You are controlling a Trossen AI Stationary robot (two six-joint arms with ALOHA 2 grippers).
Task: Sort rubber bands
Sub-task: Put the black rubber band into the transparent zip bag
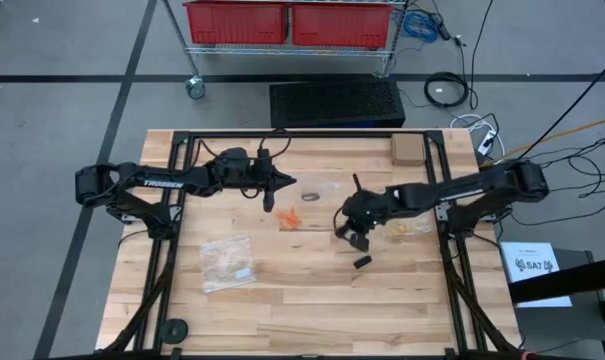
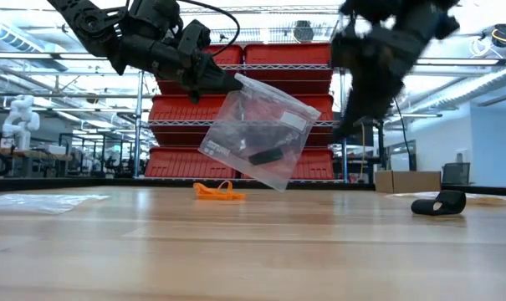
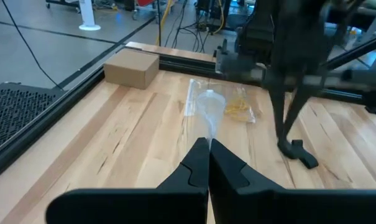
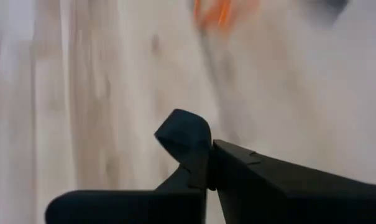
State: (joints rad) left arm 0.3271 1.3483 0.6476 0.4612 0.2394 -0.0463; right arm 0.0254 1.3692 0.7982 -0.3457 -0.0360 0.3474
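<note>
My left gripper (image 1: 279,186) is shut on a clear zip bag (image 2: 265,134) with black rubber bands (image 2: 265,155) inside it, above the table's middle. My right gripper (image 1: 354,238) hovers a little right of it, blurred in the low view, shut on a black rubber band (image 4: 183,134). Another black band lies on the wood just nearer than that gripper. A small heap of orange bands (image 1: 290,218) lies on the table between the two grippers. My left gripper pinches the zip bag by its upper corner (image 2: 234,84) between the two fingers, which come nearly level from the table's left. The bag hangs tilted below and beyond the fingertips, clear of the table. My right gripper pinches a black band between its fingertips (image 4: 200,163), slanting down. One loop of the band (image 4: 183,134) sticks out past the tips, lifted clear of the wood.
A second clear bag lies flat at the near left. Another clear bag with yellow-tan bands (image 1: 410,228) lies at the right, under my right arm. A cardboard box (image 1: 407,150) sits at the far right corner. A black frame (image 1: 437,140) borders the table.
</note>
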